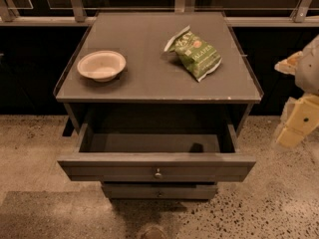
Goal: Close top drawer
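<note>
Floor (35,143): speckled stone, pale, surrounding the unit on the near sides.

Cabinet (149,78): dark-grey unit at frame centre, with a flat top that has a slightly raised edge. It stands against a dark wall with a metal rail (75,4) at 12 o'clock.

Top drawer (109,167): pulled well out toward 6 o'clock, with its front panel standing clear of the cabinet body and the cavity exposed from above. One small dark patch (197,147) lies on the drawer bottom toward 3 o'clock. It may be a shadow or a small item; the view does not settle it.

Lower drawer front (129,190): narrower, directly below the top drawer front at 6 o'clock, and only slightly out.

Gripper (294,126): cream-coloured, at 3 o'clock of the cabinet, hanging at the frame's right edge beside the cabinet's side. It is well apart from the top drawer and touches nothing. It is spread wide, though it is partly cut off by the frame.

Chip bag (195,53): green, lying flat on the cabinet top toward 1 o'clock.

Bowl (101,65): pale, upright, on the cabinet top toward 10 o'clock, well apart from the chip bag.

Knob (158,173): small, round, metal, at the centre of the top drawer front.
</note>
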Tool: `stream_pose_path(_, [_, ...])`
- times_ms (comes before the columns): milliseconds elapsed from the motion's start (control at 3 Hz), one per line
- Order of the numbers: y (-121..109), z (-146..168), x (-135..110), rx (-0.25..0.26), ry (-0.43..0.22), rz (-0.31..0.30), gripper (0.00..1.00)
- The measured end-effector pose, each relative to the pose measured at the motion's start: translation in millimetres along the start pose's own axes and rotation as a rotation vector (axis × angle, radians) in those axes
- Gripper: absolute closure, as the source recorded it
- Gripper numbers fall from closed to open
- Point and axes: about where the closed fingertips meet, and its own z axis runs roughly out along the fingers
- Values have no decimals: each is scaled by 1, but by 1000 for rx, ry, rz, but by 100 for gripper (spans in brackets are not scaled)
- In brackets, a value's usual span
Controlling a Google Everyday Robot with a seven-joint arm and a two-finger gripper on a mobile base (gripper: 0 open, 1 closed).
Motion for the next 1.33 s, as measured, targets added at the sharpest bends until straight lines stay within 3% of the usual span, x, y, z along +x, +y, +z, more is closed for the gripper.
stream_pose_path(333, [10, 22, 23, -29, -25, 74, 0])
stream_pose_path(667, [20, 51, 46, -70, -59, 140, 12])
stream_pose_path(1333, [21, 54, 47, -74, -63, 147, 59])
